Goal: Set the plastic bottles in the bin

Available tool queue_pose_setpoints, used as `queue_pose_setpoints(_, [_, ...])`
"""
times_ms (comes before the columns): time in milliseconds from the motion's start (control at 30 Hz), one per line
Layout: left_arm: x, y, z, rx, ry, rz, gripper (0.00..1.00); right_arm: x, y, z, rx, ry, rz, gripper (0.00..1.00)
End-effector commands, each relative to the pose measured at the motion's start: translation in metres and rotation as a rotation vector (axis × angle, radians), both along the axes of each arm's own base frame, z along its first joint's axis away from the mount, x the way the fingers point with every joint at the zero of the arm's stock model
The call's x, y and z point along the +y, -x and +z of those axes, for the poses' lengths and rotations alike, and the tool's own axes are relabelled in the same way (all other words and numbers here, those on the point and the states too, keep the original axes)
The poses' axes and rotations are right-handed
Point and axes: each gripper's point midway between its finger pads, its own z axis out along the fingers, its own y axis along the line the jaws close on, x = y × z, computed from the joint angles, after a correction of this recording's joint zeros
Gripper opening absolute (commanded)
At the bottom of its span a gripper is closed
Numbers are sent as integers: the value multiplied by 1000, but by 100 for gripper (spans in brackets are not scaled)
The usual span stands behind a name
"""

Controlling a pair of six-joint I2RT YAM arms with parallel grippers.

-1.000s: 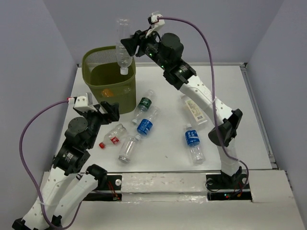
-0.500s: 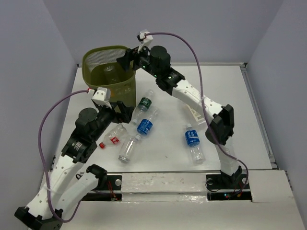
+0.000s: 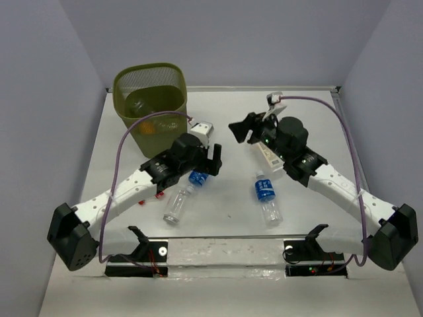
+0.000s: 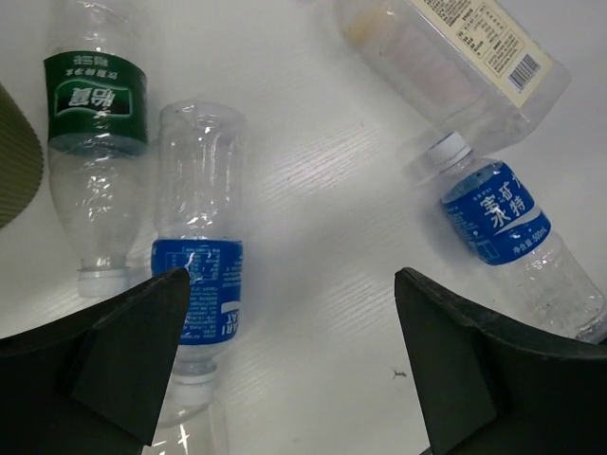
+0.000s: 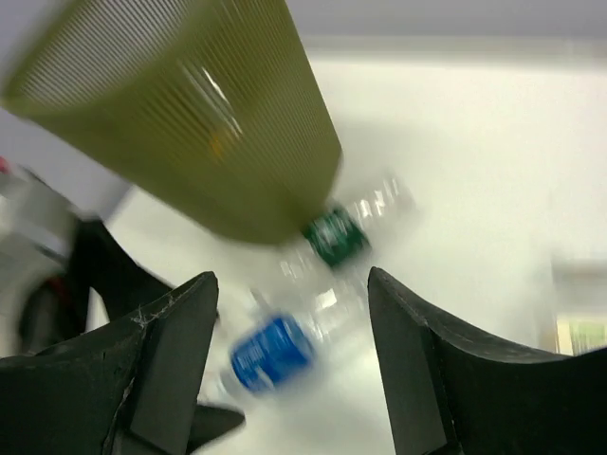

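Counting six plastic bottles lying on the table (image 3: 225, 224):
- two are blue-label: the middle blue bottle (image 4: 199, 275) and the white-capped blue bottle (image 4: 498, 223)
- one green-label bottle (image 4: 95, 123)
- one flat white-label bottle (image 4: 455, 57)
- one plain clear bottle (image 3: 176, 205)
- one red-label bottle (image 3: 158, 194), half hidden

The bin (image 3: 151, 76) is at the far left, with a clear bottle (image 3: 140, 105) and an orange bottle (image 3: 147, 129) inside. The left gripper (image 4: 294, 365) is spread wide and empty over the middle blue bottle. The right gripper (image 5: 289, 379) is also apart, holding nothing.

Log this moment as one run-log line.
left gripper: open, empty, near blue-label bottle | right gripper: open, empty, apart from bin | bin: bottles inside | table: several bottles left
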Motion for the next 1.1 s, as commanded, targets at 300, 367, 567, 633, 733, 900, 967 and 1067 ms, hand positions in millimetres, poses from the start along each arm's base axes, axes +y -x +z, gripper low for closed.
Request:
queue_pose_setpoints(300, [-7, -54, -59, 8, -262, 226, 99, -73, 89, -171, 410, 154, -59, 72])
queue_pose_setpoints(367, [-9, -56, -66, 10, -273, 218, 99, -77, 103, -184, 466, 147, -50, 73])
queue_pose_setpoints(567, [-13, -67, -90, 22, -340, 223, 97, -87, 125, -230, 632, 184, -70, 82])
queue_pose_setpoints(633, [-11, -71, -95, 18, -360, 236, 96, -96, 125, -235, 641, 204, -117, 86])
queue_pose_setpoints(733, [-12, -74, -101, 11, -372, 234, 95, -104, 126, -233, 645, 214, -154, 89])
queue_pose_setpoints(900, [-12, -75, -117, 25, -405, 224, 93, -109, 124, -240, 676, 243, -193, 91])
queue_pose_setpoints(967, [-12, -74, -124, 32, -408, 221, 89, -110, 122, -247, 704, 275, -208, 91])
queue_pose_setpoints(1067, [-12, -71, -128, 41, -411, 209, 82, -112, 118, -253, 732, 323, -226, 92])
